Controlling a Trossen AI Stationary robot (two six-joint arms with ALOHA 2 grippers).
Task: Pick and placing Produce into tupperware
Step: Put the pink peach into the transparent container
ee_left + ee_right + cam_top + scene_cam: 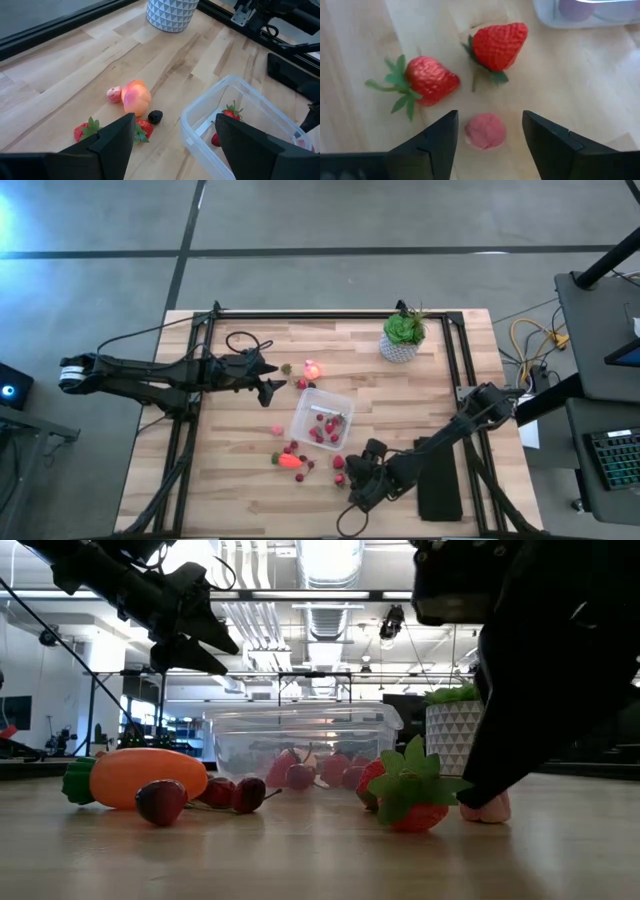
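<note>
Clear tupperware [320,418] mid-tabletop, part filled; step in hand: right arm's next pick.
High view: left end effector [272,377] waits beside the box; right end effector [352,476] hangs by loose produce. Low view: carrot [140,776] and strawberries [405,796] lie outside the box. Left wrist view: fingers wide, empty. Right wrist view: fingers wide astride a pink piece [485,131]; next, I judge, descend and close.

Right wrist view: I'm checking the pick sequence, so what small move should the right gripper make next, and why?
Probably a short straight descent, then close. The right gripper is open, its fingers either side of the small pink piece on the table. Two strawberries lie just beyond, so staying centred should avoid them.
</note>
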